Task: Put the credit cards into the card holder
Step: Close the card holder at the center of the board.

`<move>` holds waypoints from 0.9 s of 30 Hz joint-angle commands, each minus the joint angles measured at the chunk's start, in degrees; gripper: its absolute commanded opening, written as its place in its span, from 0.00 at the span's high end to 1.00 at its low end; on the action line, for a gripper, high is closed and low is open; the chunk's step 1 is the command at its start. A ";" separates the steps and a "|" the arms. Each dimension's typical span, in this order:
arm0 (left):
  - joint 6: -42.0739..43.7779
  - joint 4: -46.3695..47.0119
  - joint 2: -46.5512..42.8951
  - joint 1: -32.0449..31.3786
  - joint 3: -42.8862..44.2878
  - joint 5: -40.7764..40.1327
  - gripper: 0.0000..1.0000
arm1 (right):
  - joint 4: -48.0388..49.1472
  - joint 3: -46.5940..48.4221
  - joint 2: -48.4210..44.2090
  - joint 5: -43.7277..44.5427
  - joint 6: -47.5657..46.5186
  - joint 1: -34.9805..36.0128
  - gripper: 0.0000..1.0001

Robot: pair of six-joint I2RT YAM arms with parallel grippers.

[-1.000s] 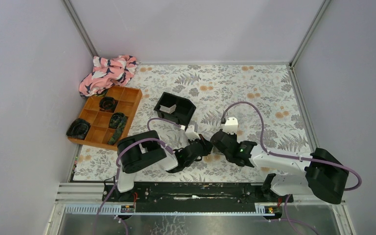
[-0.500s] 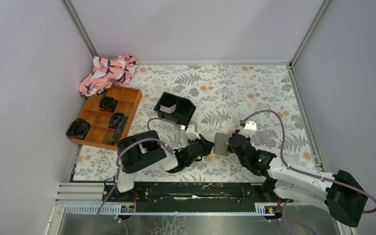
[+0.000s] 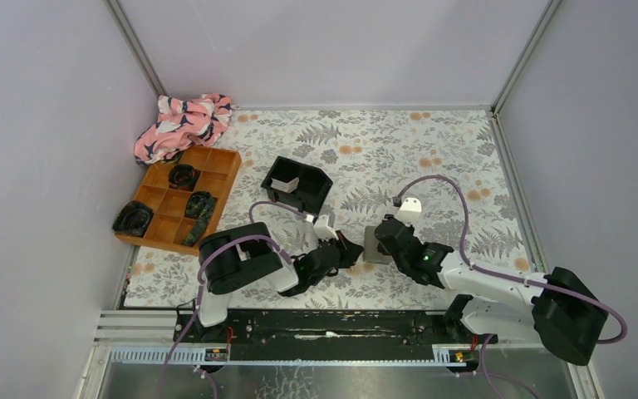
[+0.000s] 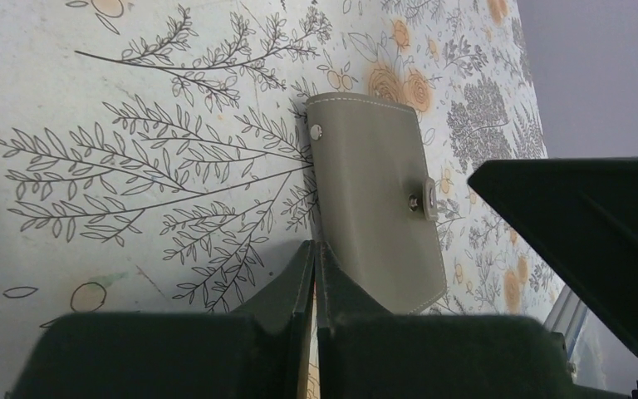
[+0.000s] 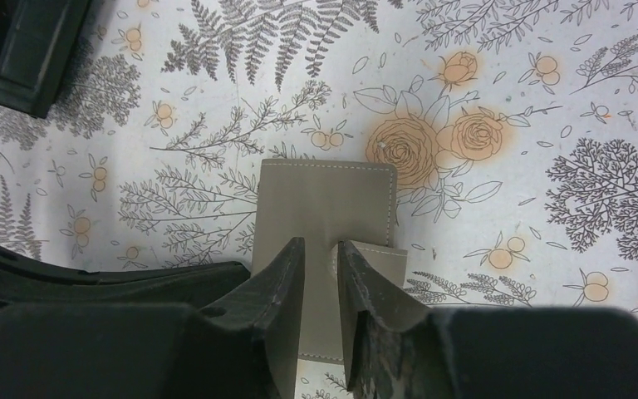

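Observation:
The card holder (image 3: 372, 248) is a closed grey-taupe wallet lying flat on the patterned cloth between my two grippers. It shows in full in the left wrist view (image 4: 374, 183) and lies under the fingers in the right wrist view (image 5: 324, 195). My left gripper (image 4: 316, 249) is shut, with its tips touching the holder's near-left edge. My right gripper (image 5: 321, 249) hovers over the holder with the jaws a narrow gap apart, and the holder's strap tab (image 5: 378, 259) lies beside its right finger. A stack of pale cards lies in the black tray (image 3: 320, 184).
An orange compartment tray (image 3: 220, 166) with dark items sits at the left, and a pink patterned cloth (image 3: 184, 120) lies behind it. The black tray's corner shows at the top left of the right wrist view (image 5: 25, 50). The left arm (image 5: 91, 283) lies close beside the right fingers.
The right arm swung out to the right, uncovering the card holder, then came back left with its gripper over the holder. The left arm has hardly moved.

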 commanded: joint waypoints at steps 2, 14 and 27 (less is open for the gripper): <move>3.32 0.66 2.02 0.01 -1.97 3.52 0.95 | -5.02 5.96 4.88 0.14 -0.97 -0.59 0.70; 4.42 4.68 2.06 0.45 -3.50 5.42 0.95 | -9.10 6.72 3.88 4.15 0.93 -0.56 0.68; 3.91 4.38 2.83 0.81 -2.61 6.17 0.95 | -1.07 -8.13 -13.34 4.70 14.30 -3.53 0.66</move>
